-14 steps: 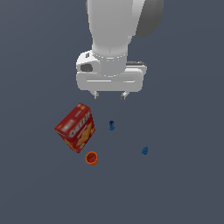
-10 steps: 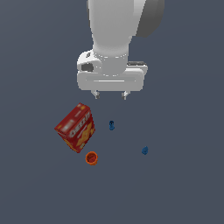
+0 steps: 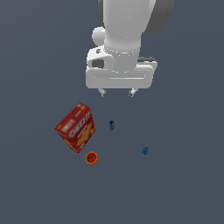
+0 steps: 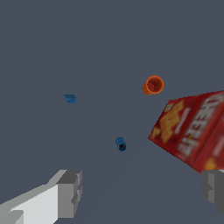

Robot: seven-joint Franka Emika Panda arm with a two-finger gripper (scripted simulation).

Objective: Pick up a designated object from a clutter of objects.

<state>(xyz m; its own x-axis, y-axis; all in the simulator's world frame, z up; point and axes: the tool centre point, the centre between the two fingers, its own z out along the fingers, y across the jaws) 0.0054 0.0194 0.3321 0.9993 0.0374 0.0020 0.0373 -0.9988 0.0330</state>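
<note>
The designated object [image 3: 112,125], a tiny dark-blue peg, lies on the grey floor just to the exterior view's right of the red cracker box [image 3: 76,127]. In the wrist view the peg [image 4: 120,144] shows between and beyond my two fingers. My gripper [image 3: 117,92] hangs open well above the peg, nothing between its fingertips [image 4: 70,192]. The lighter blue bit [image 3: 145,150] lies off to the exterior view's right, and the orange cup [image 3: 91,158] sits just below the box.
The red box [image 4: 192,131] stands tilted close beside the peg, near one fingertip's side in the wrist view. The orange cup [image 4: 153,85] and the blue bit [image 4: 70,99] lie farther off on the flat grey floor [image 3: 183,183].
The arm and gripper have shifted slightly, the hand turning a little. The objects on the floor have not moved.
</note>
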